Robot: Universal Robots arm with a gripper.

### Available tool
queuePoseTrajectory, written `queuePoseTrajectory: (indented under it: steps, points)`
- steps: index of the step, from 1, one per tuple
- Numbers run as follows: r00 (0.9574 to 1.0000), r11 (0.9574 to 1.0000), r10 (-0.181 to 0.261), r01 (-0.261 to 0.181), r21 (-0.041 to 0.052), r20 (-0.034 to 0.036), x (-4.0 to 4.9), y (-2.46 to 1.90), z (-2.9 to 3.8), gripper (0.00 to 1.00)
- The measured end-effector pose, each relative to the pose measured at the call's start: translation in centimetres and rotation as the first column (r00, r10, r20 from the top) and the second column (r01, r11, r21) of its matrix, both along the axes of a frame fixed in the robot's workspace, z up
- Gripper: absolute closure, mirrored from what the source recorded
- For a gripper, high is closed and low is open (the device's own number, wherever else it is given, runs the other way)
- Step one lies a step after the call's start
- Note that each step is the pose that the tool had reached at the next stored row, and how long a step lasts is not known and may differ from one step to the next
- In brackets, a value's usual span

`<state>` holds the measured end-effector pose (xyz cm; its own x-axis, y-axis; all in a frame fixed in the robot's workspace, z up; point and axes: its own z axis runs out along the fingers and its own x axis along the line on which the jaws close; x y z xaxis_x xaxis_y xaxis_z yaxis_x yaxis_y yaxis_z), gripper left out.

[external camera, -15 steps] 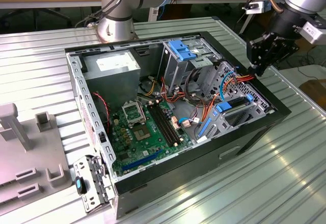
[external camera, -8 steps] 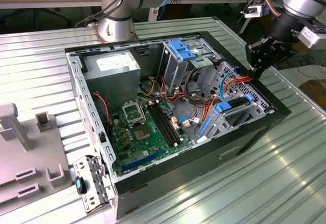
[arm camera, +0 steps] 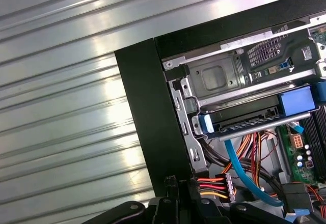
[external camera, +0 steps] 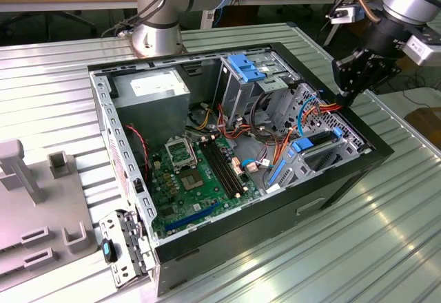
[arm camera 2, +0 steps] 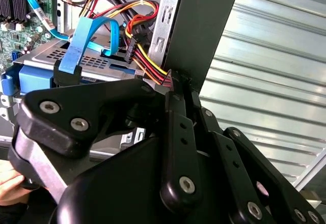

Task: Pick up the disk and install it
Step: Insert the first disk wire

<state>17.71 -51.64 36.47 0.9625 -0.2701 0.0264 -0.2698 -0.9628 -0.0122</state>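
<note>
The disk (external camera: pixel 317 142), dark with blue rails, lies flat in the low bay at the front of the open computer case (external camera: pixel 207 255). In the first wrist view the disk (arm camera: pixel 249 122) sits in its metal slot, and in the second wrist view a blue cable runs over the disk (arm camera 2: pixel 56 63). My gripper (external camera: pixel 348 96) hangs at the case's corner on the exterior view's right, above and beyond the disk. Its fingertips (arm camera 2: pixel 170 96) are closed together on a bundle of red, yellow and black power wires (arm camera: pixel 209 186) at the case wall.
A second arm's base (external camera: pixel 158 27) stands behind the case. A tall drive cage with a blue latch (external camera: pixel 244 65) rises beside the bay. Grey fixtures (external camera: pixel 41 200) occupy the ribbed metal table (external camera: pixel 358 248) at the exterior view's left. A person's hand (arm camera 2: pixel 10 188) shows at the left edge of the second wrist view.
</note>
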Motion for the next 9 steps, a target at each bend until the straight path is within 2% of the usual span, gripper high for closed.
queuePoseTrajectory:
  steps: [6, 9]
  points:
    - [1.0000, 1.0000, 0.000, 0.000, -0.0003, 0.0000, 0.00, 0.00, 0.86, 0.82]
    - [1.0000, 1.0000, 0.000, 0.000, -0.0003, 0.0000, 0.00, 0.00, 0.91, 0.82]
